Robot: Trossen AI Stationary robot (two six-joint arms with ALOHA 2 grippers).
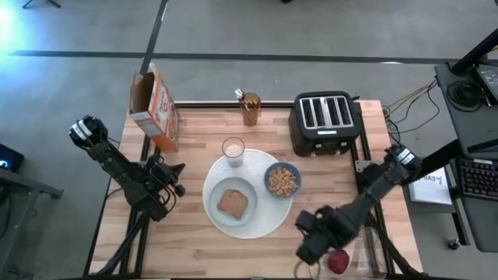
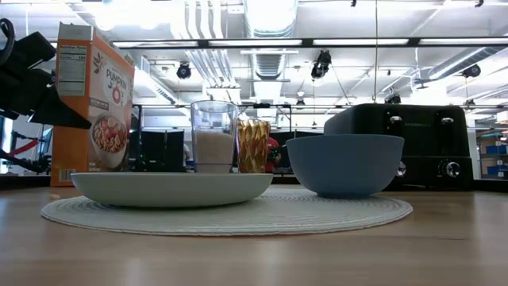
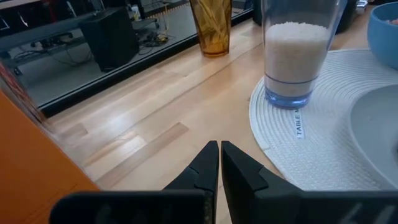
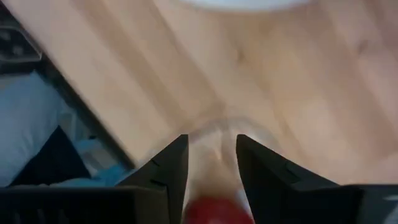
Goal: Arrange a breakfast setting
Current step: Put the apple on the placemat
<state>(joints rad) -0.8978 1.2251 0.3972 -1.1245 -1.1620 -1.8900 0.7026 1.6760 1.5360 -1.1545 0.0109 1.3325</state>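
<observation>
A round white woven mat (image 1: 264, 214) lies mid-table. On it stand a pale plate (image 1: 218, 194) with brown toast (image 1: 232, 204), a blue bowl (image 1: 282, 180) of cereal and a milk glass (image 1: 233, 149). My right gripper (image 1: 333, 258) hangs over the table's near right corner, pointing steeply down, part open near a small red fruit (image 1: 339, 261). My left gripper (image 1: 177, 173) is shut and empty, low over the wood left of the mat, aimed at the glass (image 3: 292, 56). My right gripper has the red fruit (image 4: 217, 213) below its two fingers, which come at it from above and point steeply down. The fruit lies on the table. A blurred clear shape (image 4: 214, 134) also shows between the fingertips; what it is cannot be told.
A black toaster (image 1: 325, 123) stands at the far right and an orange cereal box (image 1: 156, 105) at the far left. An amber glass (image 1: 250, 109) with utensils stands between them. Something clear (image 1: 366, 253) sits at the near right edge. Bare wood lies near the front edge.
</observation>
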